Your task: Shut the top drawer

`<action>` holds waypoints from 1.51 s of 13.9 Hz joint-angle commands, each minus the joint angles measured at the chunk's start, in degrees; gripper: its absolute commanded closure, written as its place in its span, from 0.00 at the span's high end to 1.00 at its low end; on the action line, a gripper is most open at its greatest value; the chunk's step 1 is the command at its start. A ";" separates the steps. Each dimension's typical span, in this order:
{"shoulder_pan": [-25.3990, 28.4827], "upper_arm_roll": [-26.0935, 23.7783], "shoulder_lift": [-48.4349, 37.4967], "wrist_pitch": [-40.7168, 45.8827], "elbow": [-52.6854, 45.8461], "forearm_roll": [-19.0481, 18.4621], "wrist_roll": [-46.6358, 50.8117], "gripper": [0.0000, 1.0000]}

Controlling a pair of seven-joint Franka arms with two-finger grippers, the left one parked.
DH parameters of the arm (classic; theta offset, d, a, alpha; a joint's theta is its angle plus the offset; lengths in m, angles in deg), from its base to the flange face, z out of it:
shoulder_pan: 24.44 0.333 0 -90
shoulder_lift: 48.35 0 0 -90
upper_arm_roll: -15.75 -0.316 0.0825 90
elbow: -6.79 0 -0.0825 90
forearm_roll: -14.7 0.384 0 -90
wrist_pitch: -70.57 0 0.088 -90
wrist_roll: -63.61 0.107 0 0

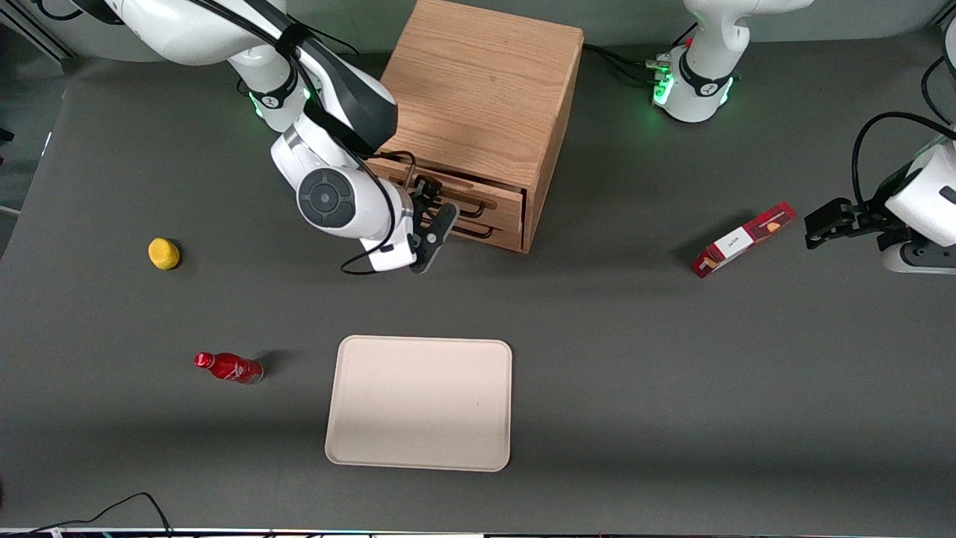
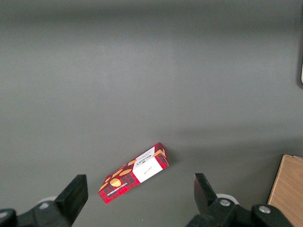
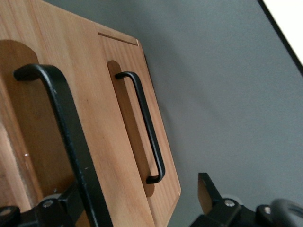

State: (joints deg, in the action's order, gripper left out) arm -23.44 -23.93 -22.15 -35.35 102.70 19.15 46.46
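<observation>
Nearest the front camera: flat beige rectangular tray (image 1: 418, 403). Farther back, light oak top drawer (image 1: 478, 196) with thin black wire handle (image 3: 61, 137), slightly out of wooden cabinet (image 1: 485, 97). Black two-finger gripper (image 1: 433, 224) directly in front, fingers spread around handle, gripping nothing. Handle's long axis across push direction.

Surface: dark grey matte table (image 1: 672, 388) is covered edge to edge | Furniture: oak cabinet (image 1: 485, 90) is set at the edge farthest from the front camera | Light: soft shadows are cast beneath the cabinet; green glow is seen at arm bases | Walls, windows: not shown
</observation>
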 commanded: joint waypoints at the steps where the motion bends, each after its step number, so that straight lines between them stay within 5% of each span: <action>1: 0.66 -0.75 -2.03 -1.05 2.08 1.70 2.46 1.00; 21: 0.58 -0.66 -2.73 8.88 -5.20 4.60 5.10 1.00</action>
State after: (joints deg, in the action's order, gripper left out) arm -23.29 -24.40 -23.31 -30.40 99.58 21.25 49.39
